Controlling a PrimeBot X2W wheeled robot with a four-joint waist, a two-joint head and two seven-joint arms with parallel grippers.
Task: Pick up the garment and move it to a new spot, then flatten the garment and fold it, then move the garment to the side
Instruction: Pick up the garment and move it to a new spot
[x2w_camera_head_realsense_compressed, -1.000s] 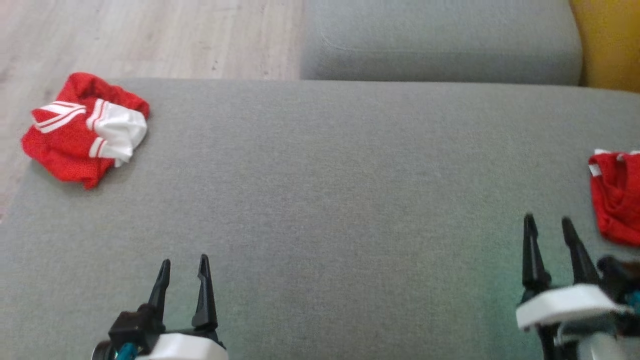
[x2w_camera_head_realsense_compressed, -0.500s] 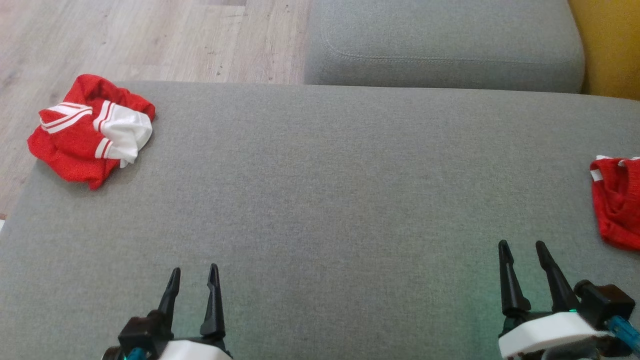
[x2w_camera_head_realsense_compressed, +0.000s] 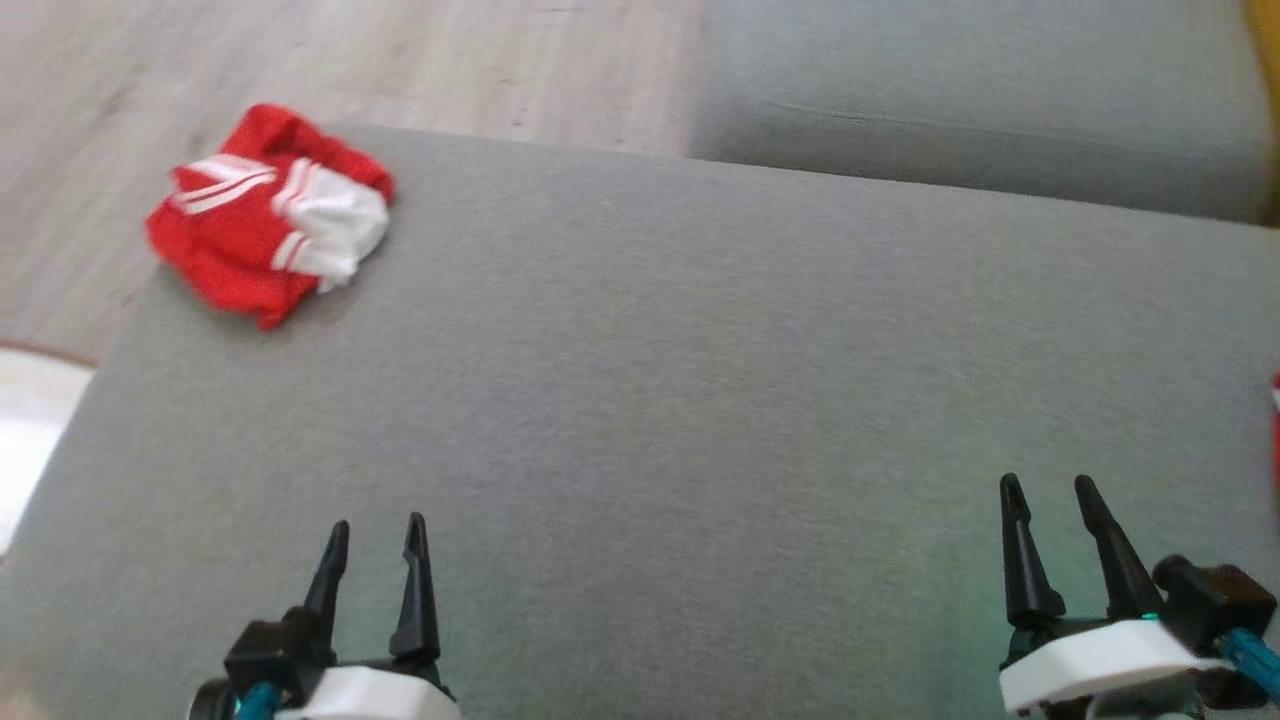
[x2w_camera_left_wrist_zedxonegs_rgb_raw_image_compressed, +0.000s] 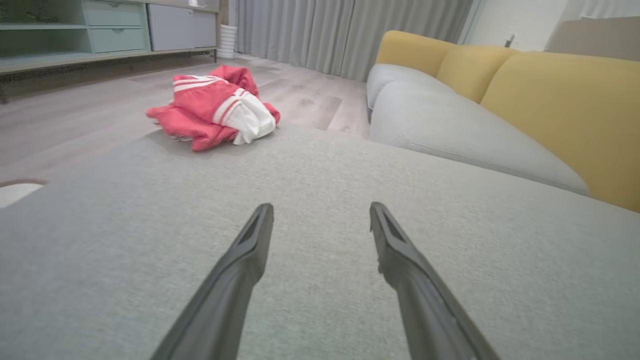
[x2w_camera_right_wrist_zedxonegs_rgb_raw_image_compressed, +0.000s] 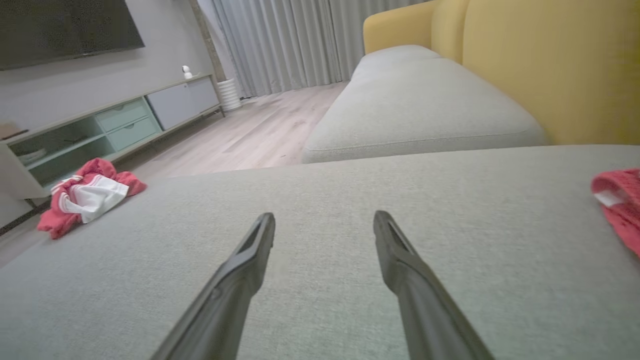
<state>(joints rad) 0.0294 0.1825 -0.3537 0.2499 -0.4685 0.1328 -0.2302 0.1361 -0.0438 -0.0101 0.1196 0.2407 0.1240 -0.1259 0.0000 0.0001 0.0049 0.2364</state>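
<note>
L gripper (x2w_camera_head_realsense_compressed: 376, 522) & R gripper (x2w_camera_head_realsense_compressed: 1048, 482) both wide, empty, at near edge of seat cushion (x2w_camera_head_realsense_compressed: 700, 380); best send L to garment (x2w_camera_head_realsense_compressed: 268, 215) at cushion's far-left corner, pinch a raised fold.

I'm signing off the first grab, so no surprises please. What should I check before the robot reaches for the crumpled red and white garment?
1. Left gripper open, empty: ok.
2. Right gripper open, empty: ok.
3. Red and white garment in view at the grey cushion's far left corner: ok.
4. Cushion between left gripper and garment free of things: ok.
5. Garment within the left arm's reach: cannot tell.
</note>
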